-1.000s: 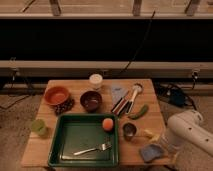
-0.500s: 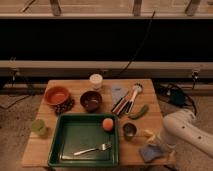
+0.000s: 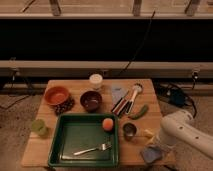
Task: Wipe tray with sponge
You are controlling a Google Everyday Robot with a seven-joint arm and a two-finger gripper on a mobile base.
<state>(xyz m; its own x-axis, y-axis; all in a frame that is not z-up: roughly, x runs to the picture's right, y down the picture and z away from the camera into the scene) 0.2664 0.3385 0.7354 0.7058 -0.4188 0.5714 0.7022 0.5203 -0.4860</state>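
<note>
The dark green tray (image 3: 58,146) lies at the front left of the wooden table. A metal fork (image 3: 93,148) and an orange ball (image 3: 107,124) lie inside it. The blue-grey sponge (image 3: 151,154) sits at the table's front right corner, to the right of the tray. My white arm (image 3: 186,134) reaches in from the right. Its gripper (image 3: 157,145) hangs just above the sponge's far edge and is mostly hidden by the arm.
A small metal cup (image 3: 129,131) and a yellow piece (image 3: 148,133) stand between tray and sponge. Behind are an orange bowl (image 3: 56,95), a dark bowl (image 3: 91,100), a white cup (image 3: 96,80), a pale bluish cloth (image 3: 118,92), utensils (image 3: 127,102) and a green vegetable (image 3: 139,111). A green cup (image 3: 38,126) stands left of the tray.
The arm has moved left and down, bringing the gripper over the sponge. The sponge has shifted slightly; the tray and the other things have not moved.
</note>
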